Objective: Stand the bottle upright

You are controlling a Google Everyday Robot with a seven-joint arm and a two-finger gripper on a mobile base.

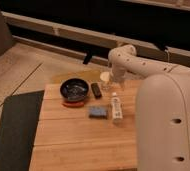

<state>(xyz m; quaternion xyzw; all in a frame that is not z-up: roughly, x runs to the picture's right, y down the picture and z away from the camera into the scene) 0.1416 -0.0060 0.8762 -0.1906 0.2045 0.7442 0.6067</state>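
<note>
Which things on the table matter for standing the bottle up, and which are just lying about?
For the job: bottle, lying on its side beside the blue sponge; gripper, beyond it by the pale cup.
Lying about: blue sponge, pale cup, dark bowl, black oblong object.

Gripper (111, 84), at 12 o'clock from the bottle (116, 106), overlaps the pale cup (105, 76); its outline is indistinct. The bottle's label is unreadable. Robot body (165, 125) is cut off at 3 o'clock.

On the light wooden plank counter (78, 145) lies a blue rectangular sponge (98, 111). A slim white plastic bottle (116, 107) lies just right of it. Behind it are a dark round bowl (74, 90), a small black oblong object (96, 90) and a pale round cup (105, 78). The tool (113, 83) is at that cup.
</note>
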